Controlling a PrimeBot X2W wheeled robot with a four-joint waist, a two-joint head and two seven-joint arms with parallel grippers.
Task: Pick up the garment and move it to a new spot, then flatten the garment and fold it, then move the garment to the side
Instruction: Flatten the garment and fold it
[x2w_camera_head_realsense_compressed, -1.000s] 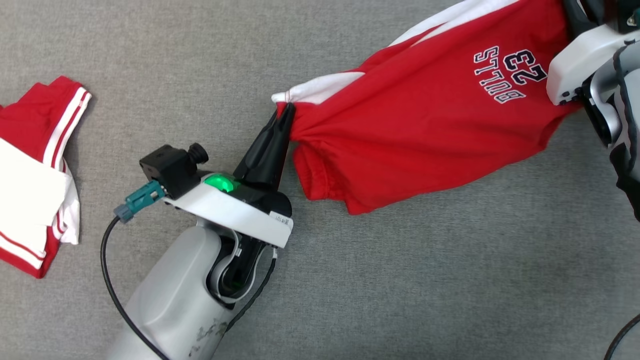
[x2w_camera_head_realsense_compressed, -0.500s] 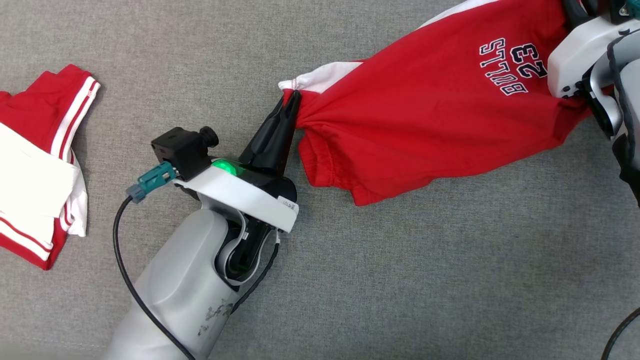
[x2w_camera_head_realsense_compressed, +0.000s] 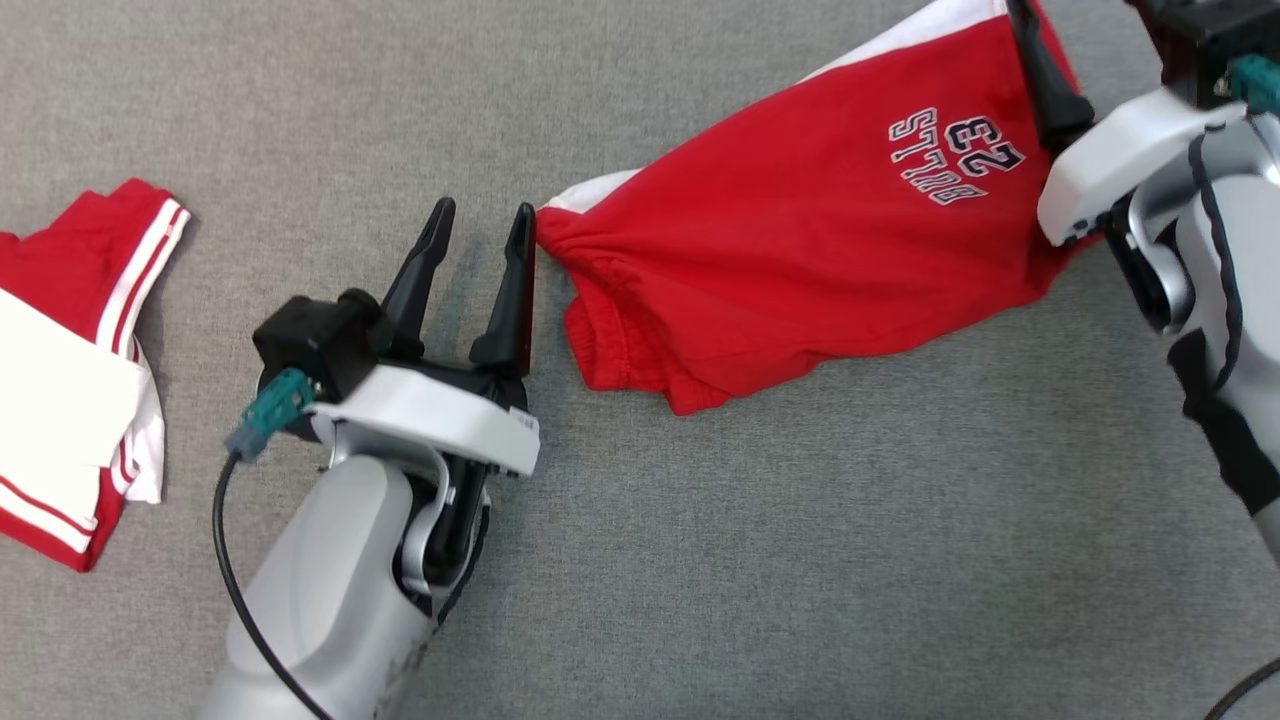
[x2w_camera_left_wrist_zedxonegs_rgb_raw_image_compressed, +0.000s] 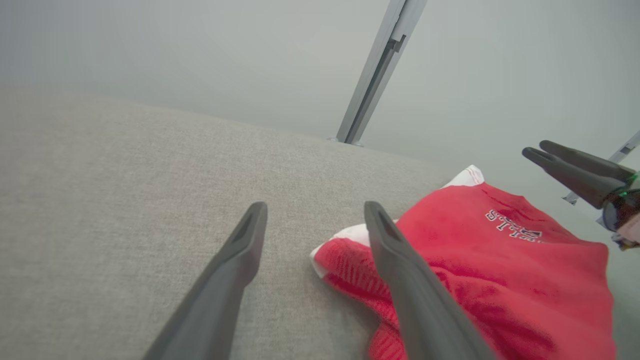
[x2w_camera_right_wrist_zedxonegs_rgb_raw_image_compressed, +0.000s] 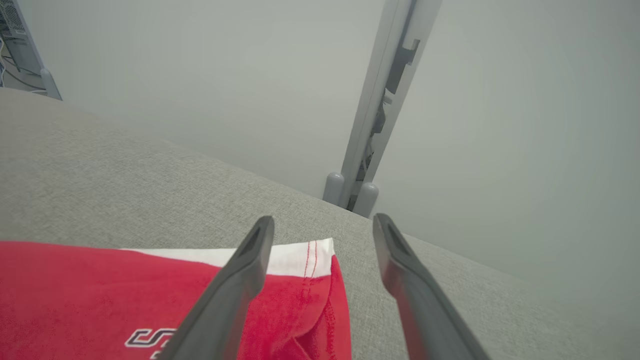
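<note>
Head view: left gripper (x2w_camera_head_realsense_compressed: 484, 210) and right gripper (x2w_camera_right_wrist_zedxonegs_rgb_raw_image_compressed: 322, 220) both wide open, holding nothing. Shorts (x2w_camera_head_realsense_compressed: 800, 260) lie rumpled on grey mat (x2w_camera_head_realsense_compressed: 700, 560) between them. Relocation looks done; flatten, fold, side-move remain

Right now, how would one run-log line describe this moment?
red garment: wrinkled on grey surface | left gripper: open, beside its corner | right gripper: open, at other end

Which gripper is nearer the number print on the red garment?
Right. The right gripper is just beside the print on the red garment; the left gripper is off the garment's opposite end.
</note>
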